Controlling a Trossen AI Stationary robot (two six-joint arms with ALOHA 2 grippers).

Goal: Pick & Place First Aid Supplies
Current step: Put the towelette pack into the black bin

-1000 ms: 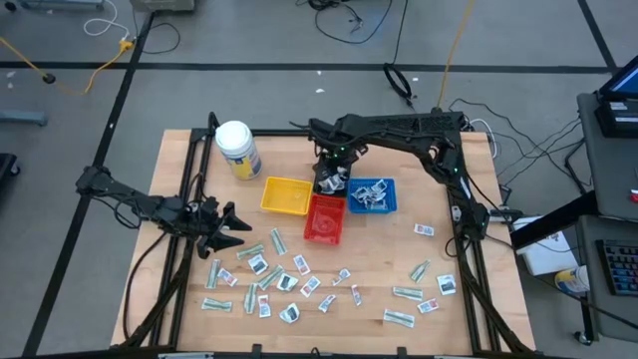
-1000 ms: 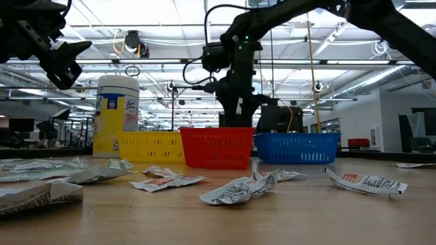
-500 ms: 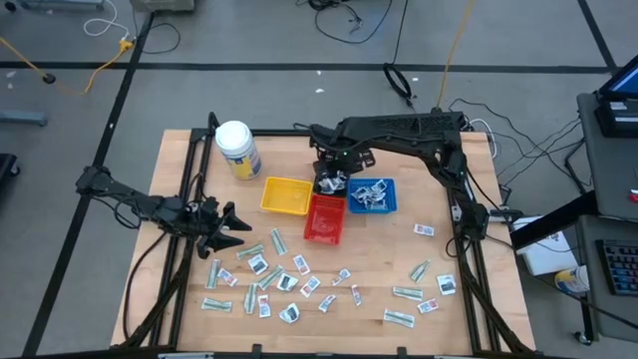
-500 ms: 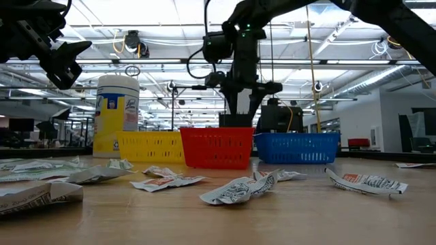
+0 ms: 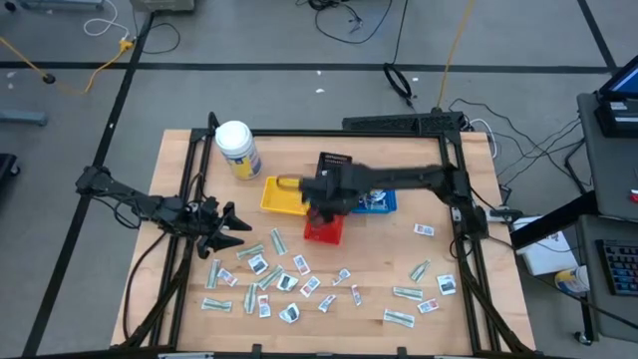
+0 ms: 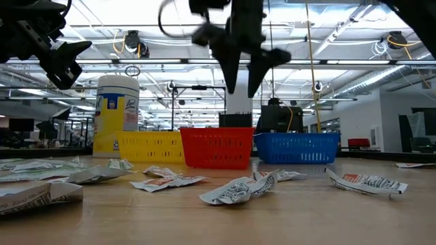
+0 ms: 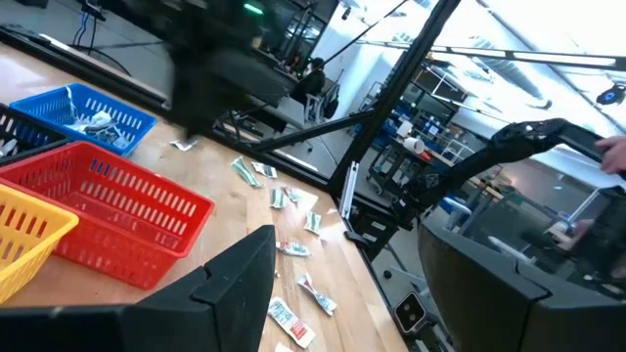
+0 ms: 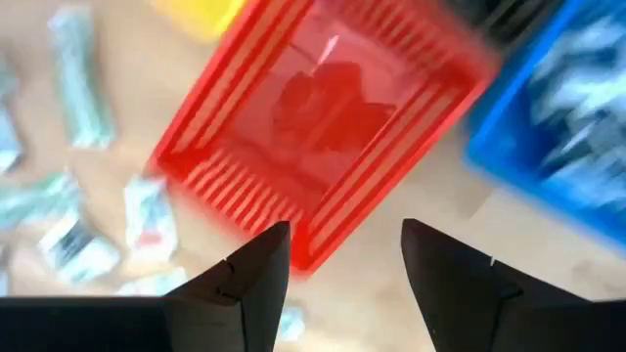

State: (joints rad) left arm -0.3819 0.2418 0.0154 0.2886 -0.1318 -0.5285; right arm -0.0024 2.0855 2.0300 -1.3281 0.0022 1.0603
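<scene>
1. First aid supplies (image 5: 289, 284) lie scattered along the table's near edge, more toward its left side.
2. Left gripper (image 5: 227, 227) hovers by the left edge, fingers apart, empty.
3. Right gripper (image 6: 242, 75) hangs above the red tray (image 5: 324, 221), fingers apart, empty.
4. Risk: flat packets overlap; a descending pinch could snag two or slide off.
</scene>
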